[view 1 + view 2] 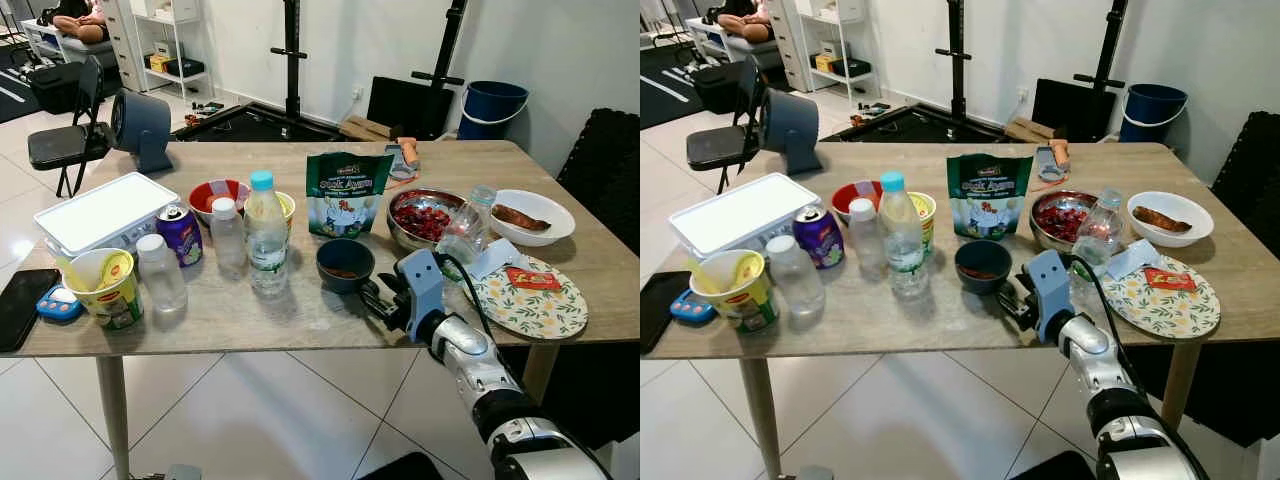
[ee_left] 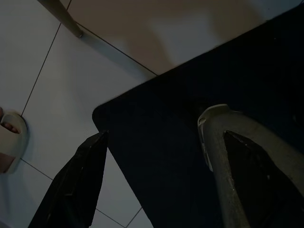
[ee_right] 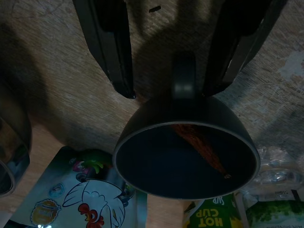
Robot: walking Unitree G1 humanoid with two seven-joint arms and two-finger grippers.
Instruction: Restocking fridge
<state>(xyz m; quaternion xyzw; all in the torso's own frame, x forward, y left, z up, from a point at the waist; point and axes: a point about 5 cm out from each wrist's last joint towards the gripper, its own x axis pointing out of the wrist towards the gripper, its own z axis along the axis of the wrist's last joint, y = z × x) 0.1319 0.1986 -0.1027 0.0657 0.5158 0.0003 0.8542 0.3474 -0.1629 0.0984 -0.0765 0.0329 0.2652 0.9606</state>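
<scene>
Dark blue bowl; green snack bag; purple can; floral plate.

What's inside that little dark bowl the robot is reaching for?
The dark bowl holds one reddish-brown strip of food, seemingly alone. The right hand has its open fingers on either side of the bowl's handle.

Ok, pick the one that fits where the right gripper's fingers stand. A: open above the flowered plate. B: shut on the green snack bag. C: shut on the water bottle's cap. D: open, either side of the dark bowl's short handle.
D: in the right wrist view the right gripper has a black finger on each side of the dark bowl's handle, with gaps showing.
</scene>
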